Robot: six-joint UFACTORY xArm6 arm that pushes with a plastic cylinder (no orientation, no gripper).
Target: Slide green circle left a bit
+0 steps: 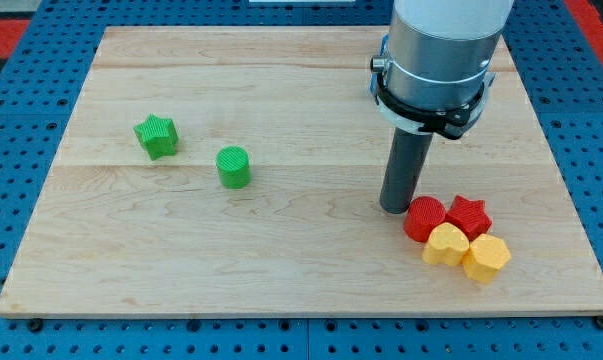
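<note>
The green circle (234,167) stands on the wooden board (281,270), left of the middle. A green star (156,136) lies up and to its left, a short gap apart. My tip (395,208) rests on the board far to the right of the green circle, close to the upper left of the red circle (424,218). Nothing lies between my tip and the green circle.
A tight cluster sits at the lower right: the red circle, a red star (468,214), a yellow heart (446,244) and a yellow hexagon (486,258). The arm's grey body (436,55) hangs over the upper right. Blue pegboard surrounds the board.
</note>
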